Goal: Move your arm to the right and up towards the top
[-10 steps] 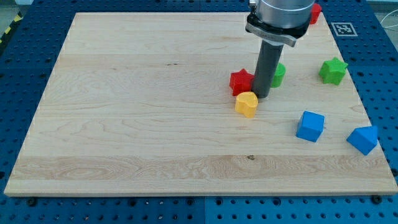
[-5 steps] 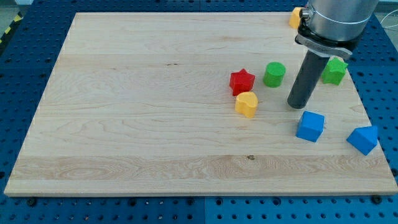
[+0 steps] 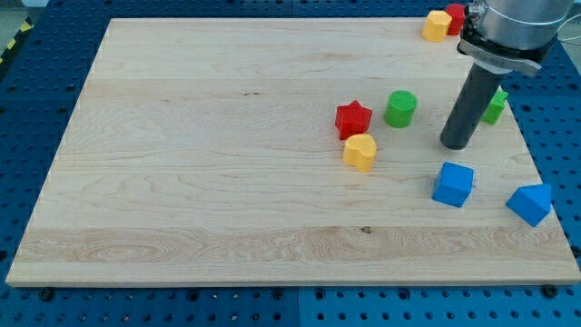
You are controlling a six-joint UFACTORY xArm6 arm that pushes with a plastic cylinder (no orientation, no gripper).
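tip (image 3: pixel 457 144) was seen near the counter's (image 3: pixel 182 182) right edge, above the blue cube (image 3: pixel 452 184) | green star (image 3: pixel 495 104) partly hidden behind rod | no gripper was fitted

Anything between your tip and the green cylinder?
No. In the camera view, only bare board separates my tip from the green cylinder to its left.

There is one camera only. It looks from the front, high and tilted down, at middle distance, and the whole wooden board (image 3: pixel 227 154) fits in the frame, with the blue perforated table (image 3: pixel 27 109) around it. My tip (image 3: pixel 456 144) stands in the view's right half, and the upper arm is cut by the view's top edge. No second view shares this scene.
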